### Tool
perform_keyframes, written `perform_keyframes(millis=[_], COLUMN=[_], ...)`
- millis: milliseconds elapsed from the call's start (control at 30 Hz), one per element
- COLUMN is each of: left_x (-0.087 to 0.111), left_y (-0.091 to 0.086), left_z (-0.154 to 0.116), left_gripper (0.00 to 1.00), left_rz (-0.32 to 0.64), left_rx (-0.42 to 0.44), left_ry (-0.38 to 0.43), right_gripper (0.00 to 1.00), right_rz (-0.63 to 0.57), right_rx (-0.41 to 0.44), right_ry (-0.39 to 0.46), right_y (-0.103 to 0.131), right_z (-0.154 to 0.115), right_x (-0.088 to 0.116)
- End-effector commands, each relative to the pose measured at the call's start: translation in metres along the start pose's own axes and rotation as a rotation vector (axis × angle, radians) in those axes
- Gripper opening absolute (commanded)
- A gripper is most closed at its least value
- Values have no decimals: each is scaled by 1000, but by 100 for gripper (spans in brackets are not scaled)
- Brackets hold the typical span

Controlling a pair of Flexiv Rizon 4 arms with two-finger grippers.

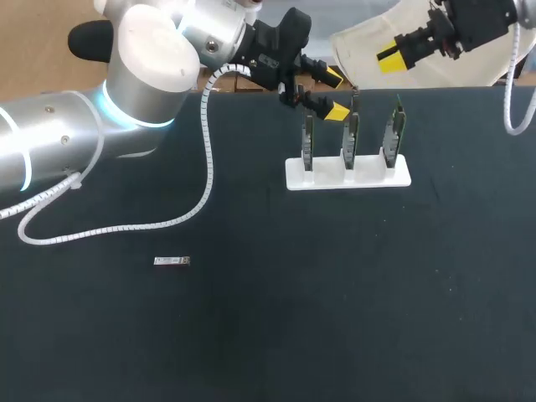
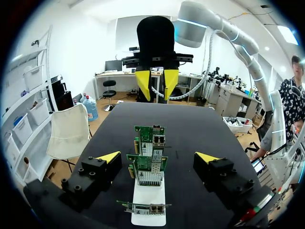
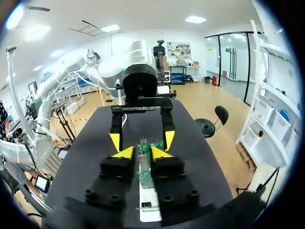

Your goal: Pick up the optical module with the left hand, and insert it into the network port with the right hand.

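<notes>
Waiting to start: the optical module (image 1: 172,262) lies alone on the desk (image 1: 268,335), not picked up yet.
The left hand (image 1: 335,94) is spread wide and empty, up by the 3 green cards (image 1: 352,138), well apart from the module. The right hand (image 1: 394,54) hangs behind the cards, its fingers a little apart, empty too. The cards stand in a white holder (image 1: 347,174), likely so a port is easy to reach. The module is small, thin and silver, and it lies flat.

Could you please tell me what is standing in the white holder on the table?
Three green network cards stand upright in a row in the white holder, one per slot. Their bottom edges sit inside the slots and are hidden.
</notes>
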State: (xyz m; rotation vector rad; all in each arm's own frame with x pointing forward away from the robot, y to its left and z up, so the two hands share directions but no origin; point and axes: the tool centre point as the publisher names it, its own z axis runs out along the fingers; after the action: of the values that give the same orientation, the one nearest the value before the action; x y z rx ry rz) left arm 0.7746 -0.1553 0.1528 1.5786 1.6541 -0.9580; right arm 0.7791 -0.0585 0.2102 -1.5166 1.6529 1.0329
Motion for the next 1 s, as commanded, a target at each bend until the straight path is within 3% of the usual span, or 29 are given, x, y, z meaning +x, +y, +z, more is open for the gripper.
perform_keyframes(millis=[33,567,1000], left_x=[0,0,0], left_y=[0,0,0], left_z=[0,0,0], left_gripper=[100,100,100], left_rz=[1,1,1], left_rx=[-1,-1,-1], left_ry=[0,0,0], right_gripper=[0,0,0], right_rz=[-1,-24,-4], right_rx=[-9,-25,-28], right_ry=[-6,32,44], right_y=[-5,-11,-13], right_z=[10,38,46], right_x=[-5,-2,4])
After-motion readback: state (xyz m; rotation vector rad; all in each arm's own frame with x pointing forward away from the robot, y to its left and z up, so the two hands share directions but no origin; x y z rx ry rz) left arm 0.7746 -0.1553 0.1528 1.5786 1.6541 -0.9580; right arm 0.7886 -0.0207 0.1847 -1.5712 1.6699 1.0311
